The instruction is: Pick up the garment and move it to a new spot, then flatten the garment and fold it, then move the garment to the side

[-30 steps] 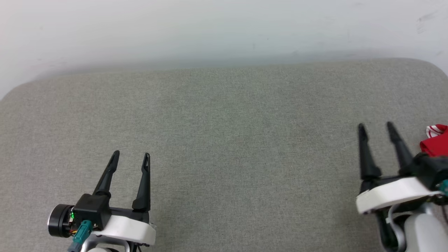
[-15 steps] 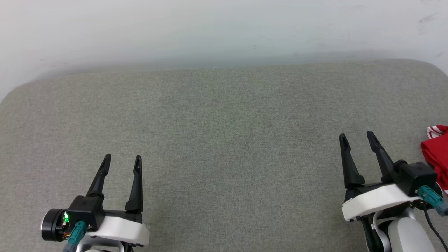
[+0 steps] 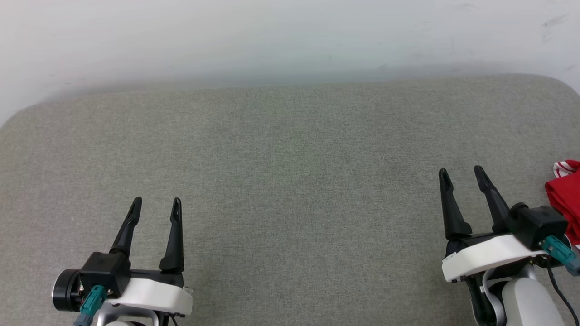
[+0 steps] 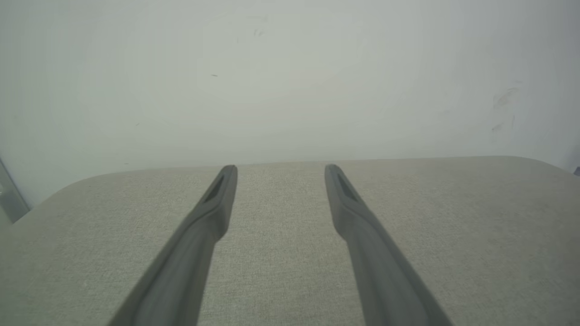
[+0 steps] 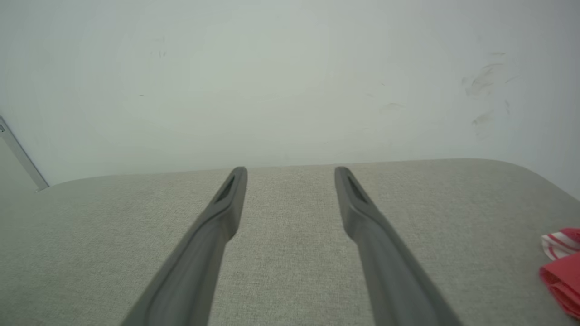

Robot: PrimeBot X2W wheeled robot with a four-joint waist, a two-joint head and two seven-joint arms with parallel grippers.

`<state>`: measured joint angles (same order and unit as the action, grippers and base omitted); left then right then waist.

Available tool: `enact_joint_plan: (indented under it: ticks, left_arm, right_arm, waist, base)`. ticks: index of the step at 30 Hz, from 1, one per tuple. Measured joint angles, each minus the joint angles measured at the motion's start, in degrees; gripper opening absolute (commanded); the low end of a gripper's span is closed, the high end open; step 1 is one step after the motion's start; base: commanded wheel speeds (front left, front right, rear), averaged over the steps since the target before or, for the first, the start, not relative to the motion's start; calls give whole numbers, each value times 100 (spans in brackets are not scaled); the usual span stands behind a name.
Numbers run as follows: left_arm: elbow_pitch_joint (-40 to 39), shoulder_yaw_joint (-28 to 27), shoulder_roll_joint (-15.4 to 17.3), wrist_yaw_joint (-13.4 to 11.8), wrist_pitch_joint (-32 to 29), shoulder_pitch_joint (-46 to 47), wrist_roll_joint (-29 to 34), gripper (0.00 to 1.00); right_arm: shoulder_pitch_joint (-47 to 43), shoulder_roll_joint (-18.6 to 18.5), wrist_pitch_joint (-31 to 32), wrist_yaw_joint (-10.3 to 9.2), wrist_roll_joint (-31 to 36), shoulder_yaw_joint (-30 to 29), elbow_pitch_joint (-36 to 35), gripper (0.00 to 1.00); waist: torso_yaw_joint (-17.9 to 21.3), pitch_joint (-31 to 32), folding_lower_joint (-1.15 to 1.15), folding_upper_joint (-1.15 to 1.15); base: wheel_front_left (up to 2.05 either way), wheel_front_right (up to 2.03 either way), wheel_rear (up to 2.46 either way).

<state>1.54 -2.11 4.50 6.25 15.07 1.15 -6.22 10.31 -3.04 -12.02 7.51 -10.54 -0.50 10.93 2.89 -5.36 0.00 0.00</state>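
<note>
Red with striped trim, the garment (image 3: 566, 192) lies at the right edge of the grey fabric tabletop (image 3: 290, 149), near my right gripper (image 3: 461, 170) on its right and well apart from my left gripper (image 3: 157, 199), both spread wide and empty, though its long axis is probably cut off from view.

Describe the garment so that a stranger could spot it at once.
Start from the wide grey fabric surface below the pale wall. Go to the right side of the head view, just past the right tool, where the garment lies partly cut off by the frame. It is bright red against the grey, with red-and-white striped trim at its top.
</note>
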Motion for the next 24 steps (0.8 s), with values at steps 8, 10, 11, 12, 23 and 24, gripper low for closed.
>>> enact_joint_plan:
  ticks: [8,10,11,12,23,24]
  left_arm:
    - [1,-47,-44,40,0,5,30,100]
    - [7,-47,-58,60,0,5,40,100]
    - [-3,-54,-66,65,0,11,33,100]
    - [16,-53,-74,64,0,16,31,0]
    - [352,-64,-126,64,-238,-73,-831,0]
    - [361,-68,-126,65,-269,-70,-948,0]
  right_arm:
    - [-2,2,70,0,30,-2,-113,100]
    - [-4,2,79,0,53,10,-138,100]
    - [-5,2,86,0,53,11,-155,100]
    - [-9,1,90,1,51,10,-135,0]
    - [-196,1,259,1,-789,-26,70,0]
    - [-199,1,296,1,-900,-33,73,0]
  waist:
    - [12,-41,0,0]
    - [12,-58,0,0]
    - [11,-71,0,0]
    - [10,-79,1,0]
    - [-9,-41,0,0]
    - [-11,-36,0,0]
  base:
    - [0,0,0]
    - [0,0,0]
    - [0,0,0]
    - [0,0,0]
    - [0,0,0]
    - [0,0,0]
